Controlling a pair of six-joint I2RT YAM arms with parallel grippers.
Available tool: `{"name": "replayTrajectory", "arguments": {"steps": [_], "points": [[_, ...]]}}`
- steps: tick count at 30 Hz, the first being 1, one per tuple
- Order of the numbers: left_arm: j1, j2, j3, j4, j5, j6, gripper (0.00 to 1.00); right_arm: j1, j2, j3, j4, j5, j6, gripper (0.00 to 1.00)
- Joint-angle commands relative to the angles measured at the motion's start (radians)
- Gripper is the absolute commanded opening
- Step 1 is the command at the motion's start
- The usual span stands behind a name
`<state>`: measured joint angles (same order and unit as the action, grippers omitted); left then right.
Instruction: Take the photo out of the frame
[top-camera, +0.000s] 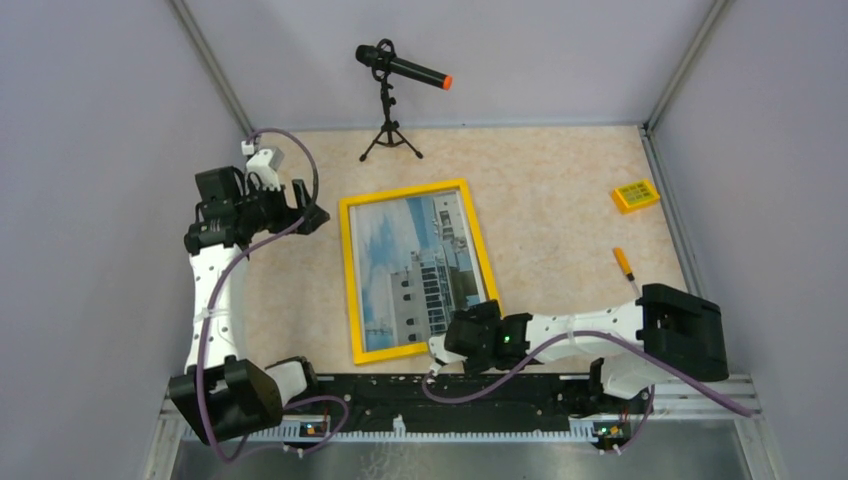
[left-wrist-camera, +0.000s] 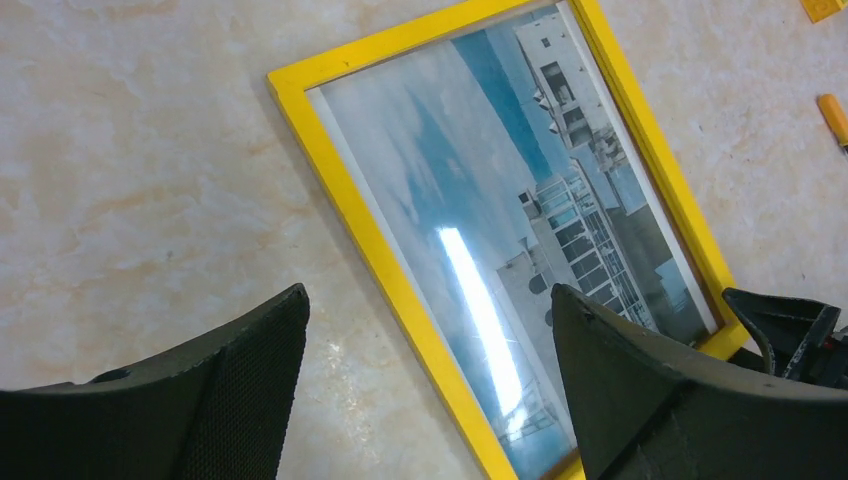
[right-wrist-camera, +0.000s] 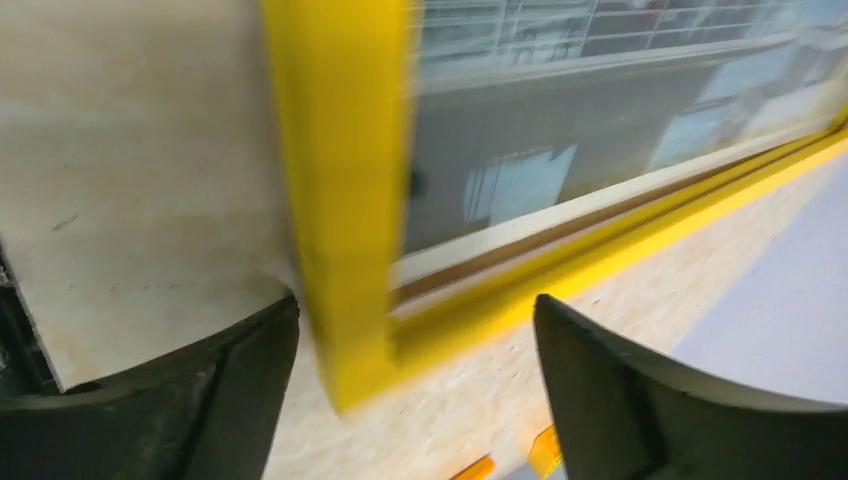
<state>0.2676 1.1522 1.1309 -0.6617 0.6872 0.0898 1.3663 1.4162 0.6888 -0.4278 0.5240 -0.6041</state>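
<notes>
The frame (top-camera: 350, 280), with a bright yellow border, lies face up in the middle of the table. The photo (top-camera: 410, 265) is inside it and shows a white building and blue sky. My left gripper (top-camera: 312, 212) is open and empty, hovering just left of the frame's far left corner. In the left wrist view the frame (left-wrist-camera: 365, 232) and photo (left-wrist-camera: 500, 180) lie below the open gripper (left-wrist-camera: 428, 292). My right gripper (top-camera: 462, 335) is open at the frame's near right corner. In the right wrist view the gripper (right-wrist-camera: 415, 300) has the blurred frame corner (right-wrist-camera: 345, 200) between its fingers, with the photo (right-wrist-camera: 560, 130) behind.
A microphone on a small tripod (top-camera: 390, 75) stands at the back. A small yellow block (top-camera: 636, 195) and an orange-handled tool (top-camera: 625, 265) lie at the right. Grey walls close in the table on three sides.
</notes>
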Motion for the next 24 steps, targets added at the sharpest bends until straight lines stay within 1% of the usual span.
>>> {"name": "replayTrajectory", "arguments": {"steps": [1, 2, 5, 7, 10, 13, 16, 19, 20, 22, 24], "points": [[0.005, 0.005, -0.003, -0.054, 0.008, 0.044, 0.93, 0.010, 0.002, 0.052, -0.114, -0.249, 0.073, 0.95], [0.006, 0.011, -0.009, -0.072, 0.024, 0.063, 0.93, 0.009, -0.010, 0.062, -0.134, -0.283, 0.071, 0.98], [0.005, 0.026, -0.054, -0.102, 0.026, 0.065, 0.96, -0.025, -0.065, 0.101, -0.202, -0.412, 0.053, 0.99], [0.005, 0.042, -0.111, -0.088, -0.013, 0.026, 0.98, -0.083, -0.108, 0.143, -0.270, -0.501, 0.045, 0.99], [0.005, 0.103, -0.173, -0.037, 0.034, 0.045, 0.98, -0.235, -0.151, 0.244, -0.376, -0.670, 0.022, 0.99], [0.004, 0.206, -0.178, 0.028, 0.035, 0.020, 0.98, -0.411, -0.169, 0.332, -0.461, -0.763, -0.005, 0.99], [0.004, 0.362, -0.132, 0.034, 0.040, 0.014, 0.98, -0.572, -0.175, 0.353, -0.511, -0.770, -0.088, 0.99], [-0.011, 0.461, -0.097, 0.058, 0.051, 0.022, 0.98, -0.790, -0.171, 0.337, -0.540, -0.802, -0.250, 0.99], [-0.017, 0.487, -0.087, 0.065, 0.053, 0.024, 0.98, -0.842, -0.160, 0.330, -0.548, -0.814, -0.310, 0.98], [-0.040, 0.535, -0.058, 0.071, 0.048, 0.029, 0.98, -0.899, -0.131, 0.300, -0.534, -0.795, -0.403, 0.95], [-0.065, 0.579, -0.032, 0.078, 0.040, 0.026, 0.99, -0.921, -0.102, 0.263, -0.485, -0.782, -0.464, 0.89]]}}
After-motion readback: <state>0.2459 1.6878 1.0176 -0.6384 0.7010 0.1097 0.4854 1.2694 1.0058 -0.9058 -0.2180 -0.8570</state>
